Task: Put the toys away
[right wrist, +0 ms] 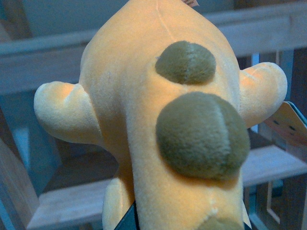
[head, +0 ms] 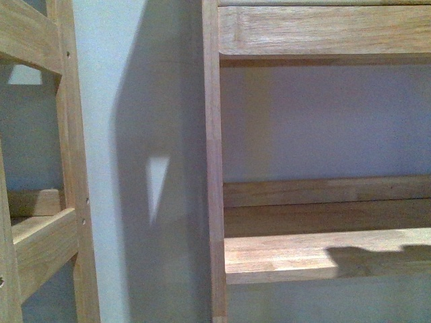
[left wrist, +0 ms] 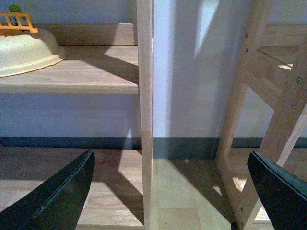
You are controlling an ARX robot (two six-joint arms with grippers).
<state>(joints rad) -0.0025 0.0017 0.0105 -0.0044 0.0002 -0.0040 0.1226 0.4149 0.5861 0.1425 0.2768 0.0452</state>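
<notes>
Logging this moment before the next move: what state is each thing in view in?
plush toy: off any surface, held before wooden shelves.
right claw: mostly hidden, seemingly shut on the plush toy.
left claw: open, empty.
cream dish: resting on a shelf board.

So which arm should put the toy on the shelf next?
Right: its camera shows the plush toy up close, apparently held, with a shelf behind. The left claw is open, empty, well above the floor.
</notes>
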